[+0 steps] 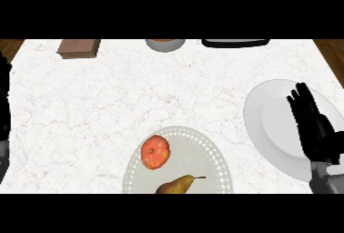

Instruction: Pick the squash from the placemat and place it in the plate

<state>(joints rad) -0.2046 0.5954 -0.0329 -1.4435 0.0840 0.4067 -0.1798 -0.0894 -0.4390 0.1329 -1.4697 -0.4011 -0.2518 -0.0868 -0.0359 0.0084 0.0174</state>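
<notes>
A pale, oval placemat [201, 154] with a dotted rim lies at the lower middle of the counter. On it sit a round orange-red fruit [155, 152] and, nearer the view's lower edge, a tan pear-shaped squash [177, 185] with a short stem pointing right. A large white plate [269, 118] lies at the right. My right hand [310, 123] hovers over the plate, open, fingers straight and pointing away from me, well to the right of the placemat and holding nothing. Only a dark sliver of my left hand [4, 95] shows at the left edge.
Along the far edge stand a brown block [79, 48], a grey bowl [164, 44] with something orange inside, and a flat black object [235, 43]. White marble counter [134, 86] stretches between them and the placemat.
</notes>
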